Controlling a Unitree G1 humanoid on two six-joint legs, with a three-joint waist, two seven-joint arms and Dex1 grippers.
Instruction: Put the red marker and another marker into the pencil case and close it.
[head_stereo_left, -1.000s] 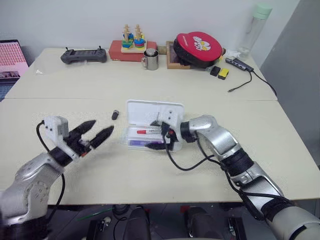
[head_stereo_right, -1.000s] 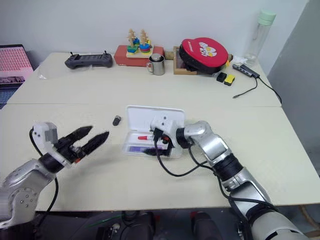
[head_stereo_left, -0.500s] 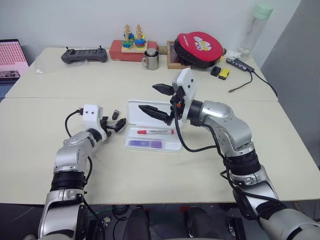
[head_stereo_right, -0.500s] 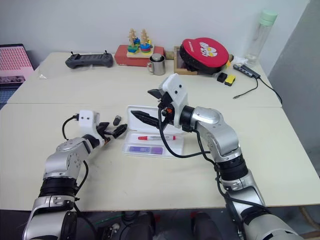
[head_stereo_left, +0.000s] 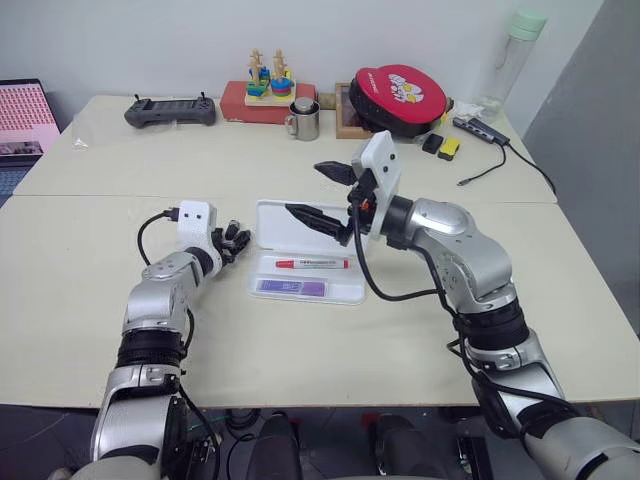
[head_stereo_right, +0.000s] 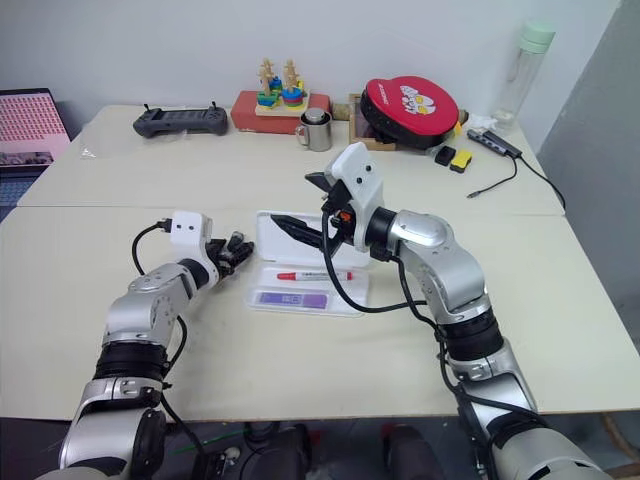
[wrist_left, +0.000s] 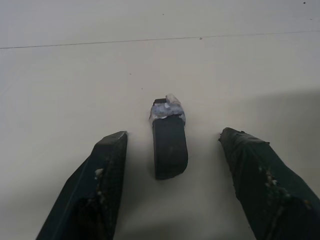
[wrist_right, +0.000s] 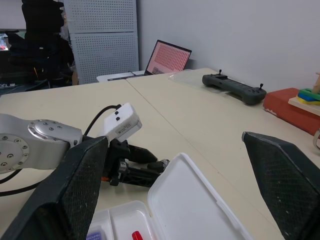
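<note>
White plastic, the pencil case (head_stereo_left: 305, 262) lies open on the bench (head_stereo_left: 300, 340), its lid (head_stereo_left: 296, 220) laid back flat on the far side. Inside the tray the red marker (head_stereo_left: 311, 264) lies lengthwise, and the purple marker (head_stereo_left: 289, 287) lies parallel just nearer the robot.

Above the lid and the far edge of the tray hangs the right claw (head_stereo_left: 318, 192), raised clear of the case, its two black fingers spread wide with nothing between them; both markers lie below and slightly nearer than its tips.

Low on the bench just off the case's left end sits the left claw (head_stereo_left: 234, 240), released, its fingers (wrist_left: 107, 172) parted and resting either side of a small black object (wrist_left: 169, 145). That object lies between the fingertips, with a gap showing on each side, so neither finger touches it.
</note>
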